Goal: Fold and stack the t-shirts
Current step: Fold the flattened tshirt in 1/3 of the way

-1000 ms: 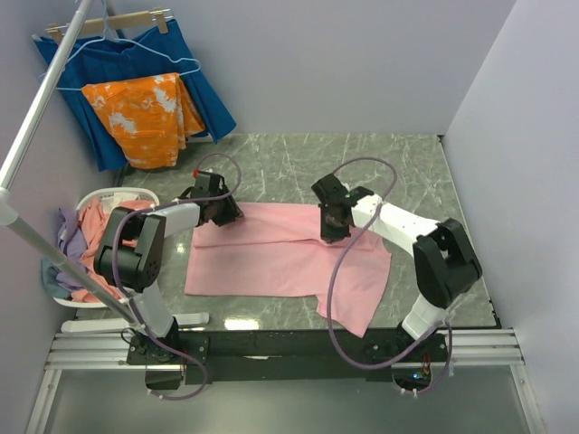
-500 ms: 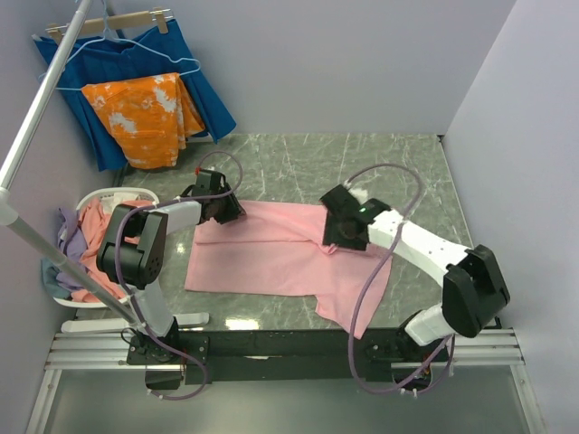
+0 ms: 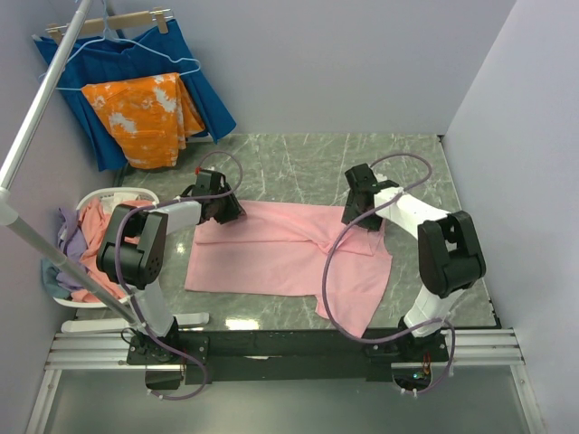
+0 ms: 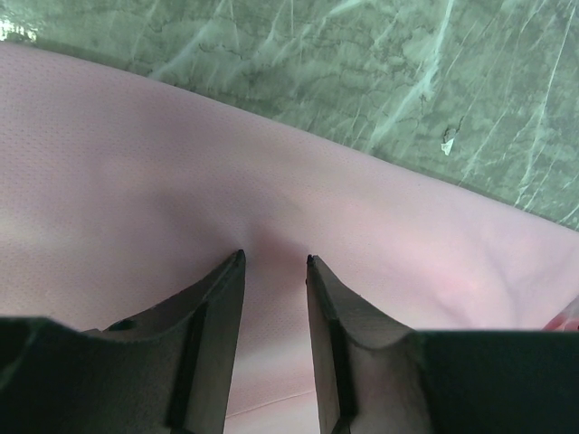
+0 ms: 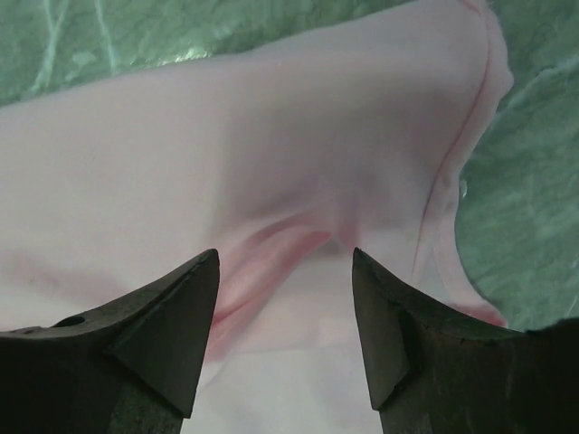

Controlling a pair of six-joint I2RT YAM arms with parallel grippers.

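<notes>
**Light pink t-shirt [image 3: 271,258], spread on the green marble desk [image 3: 298,163].** The shirt lies mostly flat at the middle of the desk. Its near edge is straight, and its right part runs down towards the near right in a loose flap. A diagonal crease crosses it just right of centre.

The left end effector [image 4: 274,260] is at the far left corner of the shirt. It is partly closed: the fingers are narrowly parted, the tips are down on the fabric, and cloth shows in the gap between them. A small pale fleck [image 4: 446,145] lies on the bare marble beyond the shirt's far edge.

The right end effector [image 5: 285,258] is over the far right part of the shirt, released, with the fingers wide apart. A soft pink fold lies below the gap, and a seamed edge [image 5: 472,117] curves just to the right.

Bare marble lies open on the far side of the shirt and along its right side, up to the plain walls.

At the left edge of the desk, a white laundry basket [image 3: 113,194] holds a salmon-pink t-shirt [image 3: 95,249] and a lilac t-shirt [image 3: 71,231]. In the far left corner, an orange cloth with white blotches [image 3: 140,117] hangs over a dark blue pleated cloth [image 3: 204,90] beneath a wooden hanger [image 3: 109,23]. A slanted pale pole [image 3: 45,99] crosses the left side. A metal rail [image 3: 289,344] runs along the near edge.
</notes>
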